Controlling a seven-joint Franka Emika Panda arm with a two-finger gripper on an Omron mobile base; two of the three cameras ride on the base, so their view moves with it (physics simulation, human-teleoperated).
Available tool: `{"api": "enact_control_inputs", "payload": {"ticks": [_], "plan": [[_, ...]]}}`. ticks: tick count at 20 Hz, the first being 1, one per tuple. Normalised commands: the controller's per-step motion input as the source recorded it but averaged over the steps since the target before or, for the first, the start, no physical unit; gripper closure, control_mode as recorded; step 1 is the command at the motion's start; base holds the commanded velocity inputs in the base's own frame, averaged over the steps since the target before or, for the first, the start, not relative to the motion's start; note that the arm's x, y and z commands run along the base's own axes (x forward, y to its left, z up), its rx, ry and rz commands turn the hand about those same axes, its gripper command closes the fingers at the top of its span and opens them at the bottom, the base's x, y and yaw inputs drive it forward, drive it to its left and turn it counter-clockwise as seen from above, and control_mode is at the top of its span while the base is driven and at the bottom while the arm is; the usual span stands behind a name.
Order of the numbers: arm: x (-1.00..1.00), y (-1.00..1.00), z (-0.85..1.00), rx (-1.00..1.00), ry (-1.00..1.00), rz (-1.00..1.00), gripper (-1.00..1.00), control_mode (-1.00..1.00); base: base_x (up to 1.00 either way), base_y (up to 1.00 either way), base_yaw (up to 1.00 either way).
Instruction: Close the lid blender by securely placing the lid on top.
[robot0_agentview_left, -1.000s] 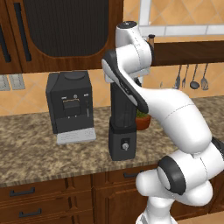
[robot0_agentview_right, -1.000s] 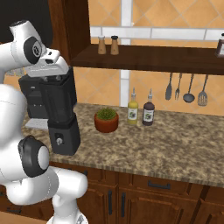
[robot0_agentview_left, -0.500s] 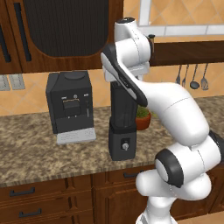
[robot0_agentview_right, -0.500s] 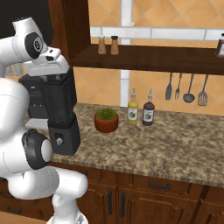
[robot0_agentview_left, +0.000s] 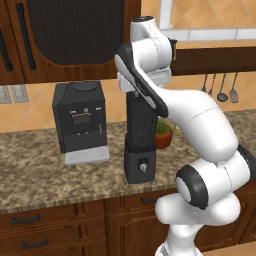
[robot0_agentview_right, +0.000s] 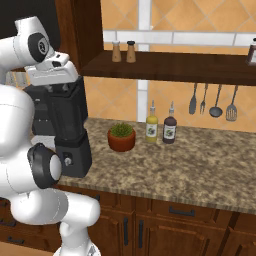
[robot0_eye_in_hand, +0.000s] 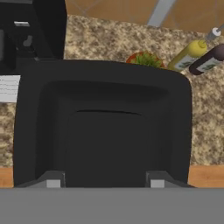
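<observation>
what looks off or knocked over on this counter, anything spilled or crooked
Nothing stands out. The blender stands upright on the counter with the hand right over its top. The coffee machine, potted plant and two bottles all stand upright, and no spill shows on the stone.

We see a coffee machine (robot0_agentview_left: 80, 121) on the granite bench (robot0_agentview_right: 190, 160), a potted plant (robot0_agentview_right: 121, 137) beside two bottles (robot0_agentview_right: 161, 124), shakers (robot0_agentview_right: 123, 51) on the shelf (robot0_agentview_right: 200, 67), and utensils (robot0_agentview_right: 212, 100) hanging below.

A home kitchen is indicated by the speckled granite counter (robot0_agentview_right: 200, 175), dark wooden cabinets (robot0_agentview_left: 60, 230), hung metal utensils (robot0_agentview_right: 212, 102) and black boxy coffee machine (robot0_agentview_left: 80, 120).
</observation>
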Motion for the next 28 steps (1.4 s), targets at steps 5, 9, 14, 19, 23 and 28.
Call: {"api": "enact_control_inputs", "payload": {"ticks": [5,9,14,19,23,28], "plan": [[-0.23,0.00,0.00,0.00,0.05,0.00,1.00,-1.00,0.00,0.00,0.00],[-0.06,0.00,0.04,0.00,0.03,0.00,1.00,-1.00,0.00,0.00,0.00],[-0.11,0.00,0.01,0.00,0.05,0.00,1.00,-1.00,0.00,0.00,0.00],[-0.23,-0.01,0.00,0.00,0.10,0.00,1.00,-1.00,0.00,0.00,0.00],[-0.11,-0.08,-0.05,0.00,0.15,-0.03,1.00,-1.00,0.00,0.00,0.00],[0.00,-0.05,-0.19,-0.02,0.16,-0.03,1.00,-1.00,0.00,0.00,0.00]]}}
